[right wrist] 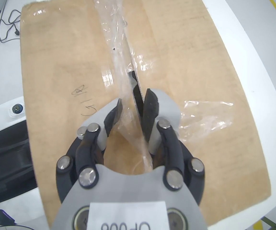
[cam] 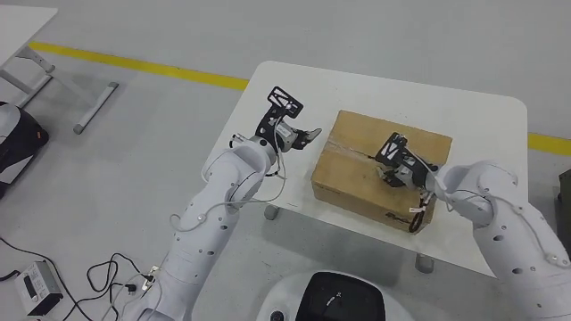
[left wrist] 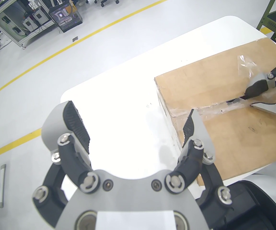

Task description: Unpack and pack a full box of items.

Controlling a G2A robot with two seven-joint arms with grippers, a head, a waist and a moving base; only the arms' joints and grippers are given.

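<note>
One gripper (right wrist: 134, 96) straddles taped seam (right wrist: 117, 37) of box (right wrist: 200, 72).

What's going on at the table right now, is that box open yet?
Not yet. The cardboard box stands on the white table with its top flaps down and clear tape along the centre seam. The right gripper is down on that seam, where a dark gap shows. The left gripper hovers open above the table beside the box, holding nothing.
</note>
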